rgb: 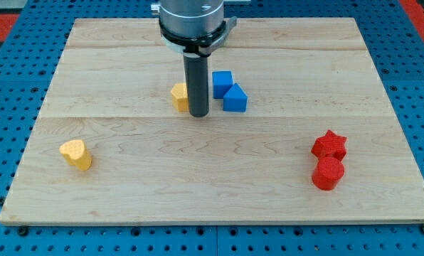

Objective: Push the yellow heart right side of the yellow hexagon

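Camera view — single frame. The arm carries no jaws, so there is nothing to report as apart or together; it ends in a dark rod whose tip [198, 114] rests on the desk [212, 192] near the middle, toward the view's top.

Yellow heart [76, 153]: well apart from the tip, low at the view's left, near the desk's left edge. Yellow hexagon [178, 96]: partly hidden behind the rod, touching or just beside it on the tip's left — shape only half visible.

Handling, as a judgement: the heart looks like a small rigid block, light, likely to slide freely on smooth wood. No hold is possible; contact should go on its left flank, near mid-height of the outline, so the push runs rightward. Its lobed shape may let it rotate if struck off-centre.

Edges and room: the wood between heart and hexagon is clear. The spot right of the hexagon is tight — a blue cube [222, 83] and a blue triangular block [235, 99] sit close by. A red star [329, 144] and red cylinder [328, 173] stand far at the view's right, out of the way.
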